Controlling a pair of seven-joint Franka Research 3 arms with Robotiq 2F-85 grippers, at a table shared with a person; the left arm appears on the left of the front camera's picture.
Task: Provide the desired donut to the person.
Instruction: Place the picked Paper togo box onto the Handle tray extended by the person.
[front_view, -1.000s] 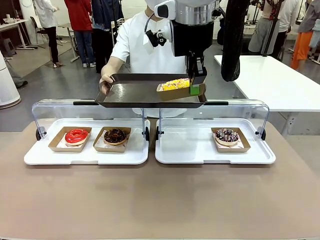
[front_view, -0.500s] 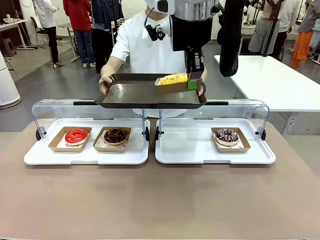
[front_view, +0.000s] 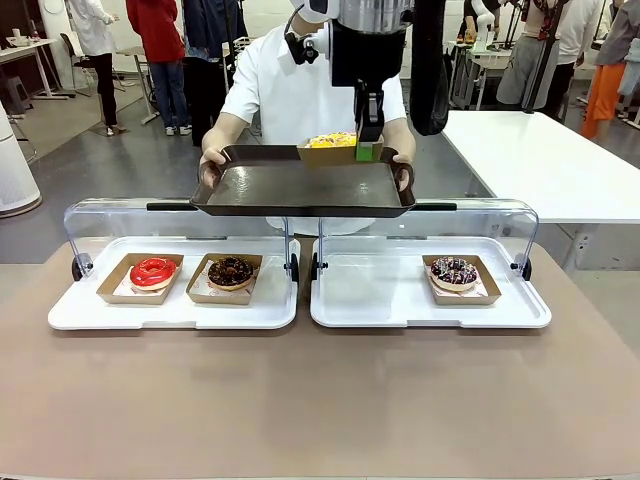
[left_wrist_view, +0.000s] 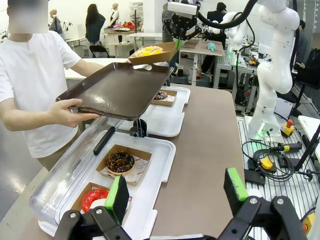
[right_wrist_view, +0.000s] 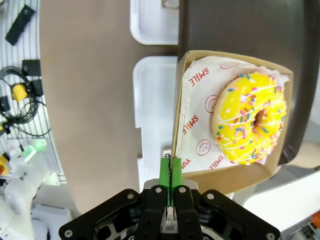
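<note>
Yellow donut: bright yellow icing, thin white drizzle, mixed coloured sprinkles, small hole. It sits on white paper printed SMILE with smiley faces, inside an open brown cardboard box. The right gripper has its green pads pinched tight on one side wall of the box, so box and donut hang from it. In the left wrist view the box is tilted over the far edge of a dark brown serving tray; can't tell whether it touches the tray. The person in the white top holds the tray level with both hands, one at each end, above the clear lids.

The left gripper has its jaws wide with nothing between them, off to the side of the left white tray.

The table is beige-brown. Two white trays lie side by side with their clear lids swung back. The left one holds a red donut and a chocolate donut, both boxed. The right white tray holds a boxed chocolate sprinkle donut.

The room has a grey floor, white tables and other people standing behind.
</note>
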